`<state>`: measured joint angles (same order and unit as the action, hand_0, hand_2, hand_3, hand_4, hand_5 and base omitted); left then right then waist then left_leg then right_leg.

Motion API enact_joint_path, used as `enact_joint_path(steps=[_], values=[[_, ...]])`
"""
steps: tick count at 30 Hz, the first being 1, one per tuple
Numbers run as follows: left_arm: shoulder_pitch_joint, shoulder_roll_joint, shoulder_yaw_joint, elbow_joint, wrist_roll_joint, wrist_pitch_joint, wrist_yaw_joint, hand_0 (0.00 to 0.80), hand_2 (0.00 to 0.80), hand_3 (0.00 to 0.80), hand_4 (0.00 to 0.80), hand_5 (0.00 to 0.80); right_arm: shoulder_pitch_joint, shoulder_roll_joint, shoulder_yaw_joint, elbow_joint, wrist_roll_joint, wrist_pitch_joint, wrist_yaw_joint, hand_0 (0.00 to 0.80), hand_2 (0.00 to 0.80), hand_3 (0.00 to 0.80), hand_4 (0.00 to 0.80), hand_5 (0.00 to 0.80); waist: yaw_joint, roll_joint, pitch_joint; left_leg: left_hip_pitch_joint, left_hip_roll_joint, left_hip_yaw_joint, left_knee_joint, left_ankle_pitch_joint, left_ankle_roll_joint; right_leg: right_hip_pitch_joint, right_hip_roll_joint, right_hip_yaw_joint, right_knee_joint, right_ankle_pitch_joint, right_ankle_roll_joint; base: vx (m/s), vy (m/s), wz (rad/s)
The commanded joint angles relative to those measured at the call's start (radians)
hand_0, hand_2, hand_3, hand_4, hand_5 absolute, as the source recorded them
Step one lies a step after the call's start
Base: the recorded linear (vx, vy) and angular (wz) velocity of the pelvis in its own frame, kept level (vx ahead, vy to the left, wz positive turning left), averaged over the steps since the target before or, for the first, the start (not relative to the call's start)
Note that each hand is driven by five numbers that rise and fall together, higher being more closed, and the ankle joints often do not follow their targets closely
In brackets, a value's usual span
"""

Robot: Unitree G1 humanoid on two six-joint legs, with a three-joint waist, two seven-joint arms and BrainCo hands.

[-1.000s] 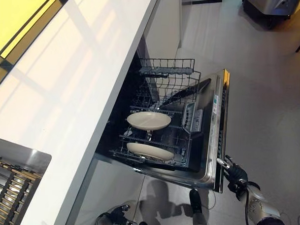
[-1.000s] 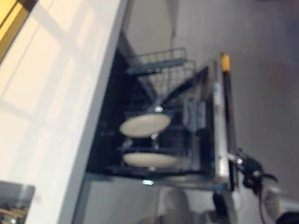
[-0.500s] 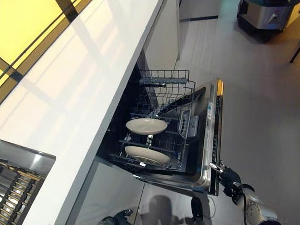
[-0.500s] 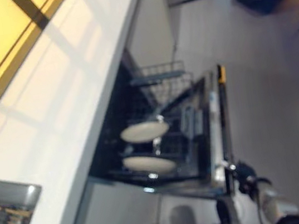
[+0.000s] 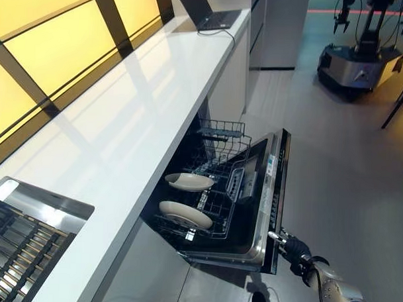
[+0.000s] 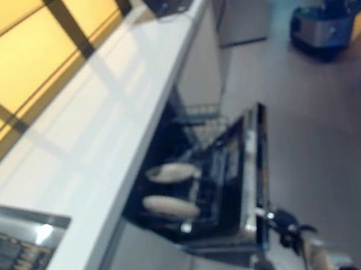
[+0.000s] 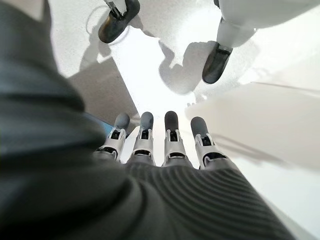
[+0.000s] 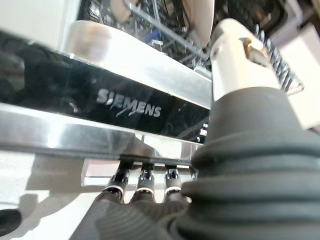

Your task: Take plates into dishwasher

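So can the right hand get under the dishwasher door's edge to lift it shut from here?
Probably yes. The right hand is already at the outer edge of the half-open dishwasher door, fingers reaching beneath it in the wrist view. Both plates sit inside the rack, and nothing sticks out past the door.

dishwasher (image 5: 269, 193) under the white counter, door hanging partly open, steel edge and dark front panel facing out, black interior; wire rack (image 5: 216, 191) pulled out over the door; two cream plates in the rack: upper plate (image 5: 188, 182) standing tilted on edge in the wires, lower plate (image 5: 185, 215) nearer the camera, also standing tilted on edge, the two apart, both round and plain
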<state>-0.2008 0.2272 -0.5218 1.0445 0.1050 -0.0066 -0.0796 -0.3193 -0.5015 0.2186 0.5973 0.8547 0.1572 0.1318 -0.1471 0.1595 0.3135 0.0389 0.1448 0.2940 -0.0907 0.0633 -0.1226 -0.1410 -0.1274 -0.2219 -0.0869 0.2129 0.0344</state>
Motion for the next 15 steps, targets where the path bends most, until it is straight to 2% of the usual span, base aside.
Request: enact_joint_path(steps=[1,7,9,15], values=[[-0.054,0.05,-0.021,0.03,0.03,-0.004,0.013,0.0,0.0,0.0,0.0,0.0,-0.104,0.293,0.209,-0.172,0.02,0.043,0.156,0.0,0.0,0.0,0.0,0.0,0.074,-0.05,0.005,-0.083,-0.028,-0.039,0.003,0.042,0.007,0.114,-0.06,-0.046,0.017,-0.142,0.075,0.041,0.021,0.06],[-0.037,0.056,-0.007,0.037,0.042,0.005,0.012,0.0,0.0,0.0,0.0,0.0,-0.124,0.33,0.255,-0.191,0.001,0.044,0.158,0.0,0.0,0.0,0.0,0.0,0.105,-0.071,-0.016,-0.085,-0.029,-0.052,0.003,0.044,0.007,0.132,-0.06,-0.071,0.005,-0.136,0.08,0.055,-0.004,0.07],[-0.032,0.059,0.002,0.046,0.043,0.006,0.016,0.0,0.0,0.0,0.0,0.0,-0.146,0.342,0.281,-0.196,-0.032,0.042,0.175,0.0,0.0,0.0,0.0,0.0,0.124,-0.088,-0.025,-0.088,-0.028,-0.06,0.003,0.047,0.007,0.142,-0.059,-0.086,0.004,-0.136,0.082,0.072,-0.014,0.16],[-0.027,0.069,0.016,0.055,0.043,0.01,0.024,0.0,0.0,0.0,0.0,0.0,-0.139,0.344,0.307,-0.198,-0.047,0.043,0.176,0.0,0.0,0.0,0.0,0.0,0.152,-0.106,-0.032,-0.088,-0.03,-0.079,0.003,0.044,0.015,0.155,-0.066,-0.116,0.02,-0.145,0.085,0.059,0.007,0.19]])
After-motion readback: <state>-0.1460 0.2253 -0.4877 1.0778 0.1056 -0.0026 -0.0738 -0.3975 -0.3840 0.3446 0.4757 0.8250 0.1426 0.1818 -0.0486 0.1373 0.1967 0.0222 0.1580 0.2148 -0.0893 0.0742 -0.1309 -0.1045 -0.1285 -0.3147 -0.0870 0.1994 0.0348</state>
